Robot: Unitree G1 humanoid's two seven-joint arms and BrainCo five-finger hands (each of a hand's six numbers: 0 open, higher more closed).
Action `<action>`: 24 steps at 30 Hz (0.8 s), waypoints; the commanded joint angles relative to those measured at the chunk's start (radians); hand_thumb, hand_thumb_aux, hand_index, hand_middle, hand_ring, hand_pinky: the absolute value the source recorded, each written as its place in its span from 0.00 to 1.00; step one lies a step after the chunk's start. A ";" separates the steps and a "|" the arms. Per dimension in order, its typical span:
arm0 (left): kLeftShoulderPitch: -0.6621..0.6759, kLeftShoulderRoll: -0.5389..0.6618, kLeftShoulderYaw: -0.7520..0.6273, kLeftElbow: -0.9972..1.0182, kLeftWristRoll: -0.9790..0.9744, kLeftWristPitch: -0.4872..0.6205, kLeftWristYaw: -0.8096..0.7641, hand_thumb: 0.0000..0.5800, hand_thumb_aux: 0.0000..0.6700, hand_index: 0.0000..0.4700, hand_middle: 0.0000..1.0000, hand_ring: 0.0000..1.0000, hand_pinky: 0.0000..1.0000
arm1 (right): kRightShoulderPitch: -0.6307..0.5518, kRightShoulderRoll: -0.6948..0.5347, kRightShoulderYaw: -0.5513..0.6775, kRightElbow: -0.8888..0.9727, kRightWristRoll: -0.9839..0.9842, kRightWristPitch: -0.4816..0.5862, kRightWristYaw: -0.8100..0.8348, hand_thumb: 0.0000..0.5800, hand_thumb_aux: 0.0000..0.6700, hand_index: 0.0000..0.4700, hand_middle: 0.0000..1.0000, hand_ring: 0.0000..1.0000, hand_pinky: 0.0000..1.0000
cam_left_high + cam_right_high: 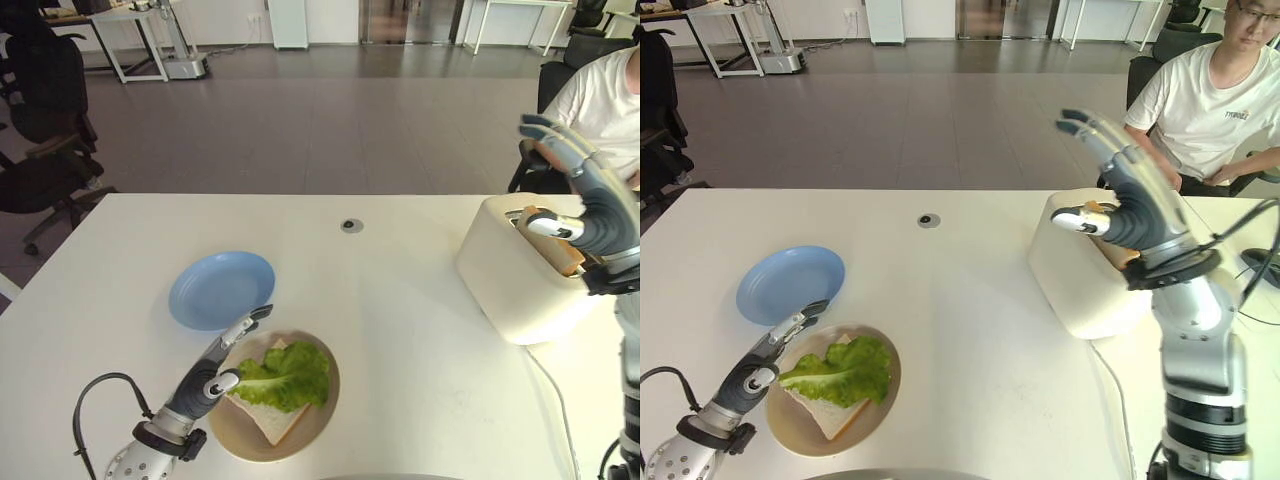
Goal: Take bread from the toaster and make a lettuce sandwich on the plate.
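Left eye view: our left hand [205,378], fingers apart, sits beside the green lettuce leaf [290,372]; our right hand [595,205] is spread above the cream toaster [505,290].

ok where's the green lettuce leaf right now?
Front left of the white table: the green lettuce leaf lies on a white bread slice in the tan round plate, beside the left hand.

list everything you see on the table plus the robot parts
table: 1, white, foreground
toaster: 1, white, table's right side
toast slice: 1, browned, standing in the toaster
blue plate: 1, blue, left of centre
tan plate: 1, tan, front left
bread slice: 1, white, on tan plate
lettuce leaf: 1, green, on bread slice
cable port: 1, dark, far middle
cord: 1, white, beside toaster
left hand: 1, grey-black, tan plate's left edge, open
right hand: 1, grey-black, above toaster, open
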 commanded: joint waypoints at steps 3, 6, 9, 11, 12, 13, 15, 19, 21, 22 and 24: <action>-0.045 -0.046 -0.004 -0.087 -0.216 -0.005 -0.015 0.00 0.00 0.00 0.00 0.00 0.00 | 0.166 -0.087 -0.075 0.253 -0.160 0.030 -0.074 0.00 0.00 0.00 0.00 0.00 0.00; -0.055 -0.053 0.004 -0.095 -0.299 0.007 -0.032 0.00 0.00 0.00 0.00 0.00 0.00 | 0.192 -0.079 -0.048 0.297 -0.123 0.075 -0.036 0.00 0.00 0.00 0.00 0.00 0.00; -0.068 -0.059 0.002 -0.104 -0.339 0.028 -0.051 0.00 0.00 0.00 0.00 0.00 0.00 | 0.216 -0.057 -0.029 0.282 -0.056 0.118 0.013 0.00 0.00 0.00 0.00 0.00 0.00; -0.075 -0.064 -0.005 -0.104 -0.331 0.034 -0.061 0.00 0.00 0.00 0.00 0.00 0.00 | 0.231 -0.054 -0.016 0.282 -0.047 0.136 0.021 0.52 0.31 0.31 0.00 0.00 0.00; -0.077 -0.066 -0.007 -0.106 -0.330 0.039 -0.064 0.00 0.00 0.00 0.00 0.00 0.00 | 0.234 -0.055 -0.010 0.287 -0.047 0.143 0.022 0.74 0.49 0.49 0.00 0.00 0.00; -0.078 -0.069 -0.008 -0.109 -0.329 0.042 -0.067 0.00 0.00 0.00 0.00 0.00 0.00 | 0.234 -0.058 -0.004 0.292 -0.046 0.146 0.022 0.83 0.58 0.58 0.00 0.00 0.00; -0.077 -0.075 -0.008 -0.112 -0.316 0.044 -0.071 0.00 0.00 0.00 0.00 0.00 0.00 | 0.225 -0.059 0.006 0.301 -0.043 0.148 0.017 1.00 0.97 0.97 0.00 0.00 0.00; -0.091 -0.081 -0.012 -0.094 -0.291 0.051 -0.080 0.00 0.00 0.00 0.00 0.00 0.00 | 0.205 -0.044 0.004 0.300 -0.011 0.159 -0.005 1.00 1.00 1.00 0.00 0.00 0.00; -0.095 -0.083 -0.009 -0.092 -0.286 0.053 -0.080 0.00 0.00 0.00 0.00 0.00 0.00 | 0.187 -0.032 0.000 0.303 0.020 0.165 -0.008 1.00 1.00 1.00 0.00 0.00 0.00; -0.097 -0.082 -0.008 -0.090 -0.278 0.054 -0.080 0.00 0.00 0.00 0.00 0.00 0.00 | 0.179 -0.027 -0.002 0.303 0.035 0.167 -0.010 1.00 1.00 1.00 0.00 0.00 0.00; -0.099 -0.084 -0.007 -0.086 -0.267 0.053 -0.081 0.00 0.00 0.00 0.00 0.00 0.00 | 0.163 -0.011 -0.008 0.309 0.080 0.181 -0.003 1.00 1.00 1.00 0.00 0.00 0.00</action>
